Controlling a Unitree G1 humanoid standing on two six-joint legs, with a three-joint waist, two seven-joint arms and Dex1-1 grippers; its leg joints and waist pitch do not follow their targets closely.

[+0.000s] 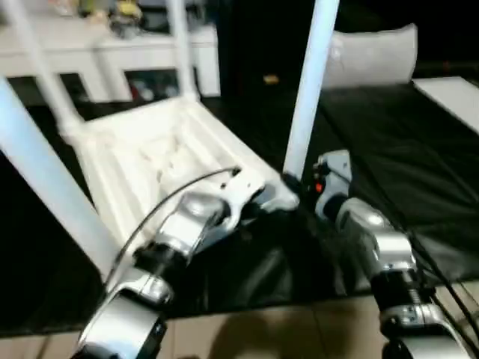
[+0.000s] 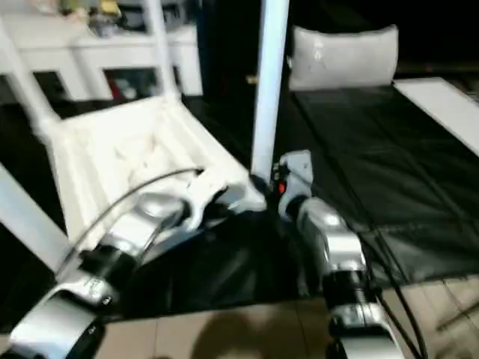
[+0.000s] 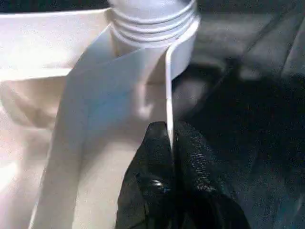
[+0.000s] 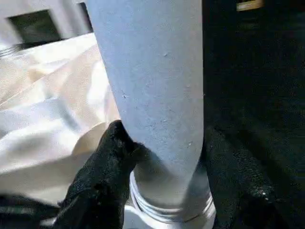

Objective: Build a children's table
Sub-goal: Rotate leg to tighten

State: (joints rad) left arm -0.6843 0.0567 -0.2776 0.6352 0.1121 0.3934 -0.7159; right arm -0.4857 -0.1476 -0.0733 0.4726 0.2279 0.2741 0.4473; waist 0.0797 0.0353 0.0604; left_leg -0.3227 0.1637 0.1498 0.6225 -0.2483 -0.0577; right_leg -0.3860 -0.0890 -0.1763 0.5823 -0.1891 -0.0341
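Observation:
The children's table top lies upside down on the black work table, ribbed side up. Several white legs stand in its corner sockets. The nearest right leg rises from the corner socket, where its threaded base shows. My right gripper is shut on this leg just above the socket, one black finger on each side. My left gripper is shut on the top's thin side rim beside that same corner. Another leg slants across the near left.
The black-covered work table stretches to the right, with a white flat board at its far right edge and a white cushion-like bag behind. A white cabinet stands at the back left. Tan floor shows near me.

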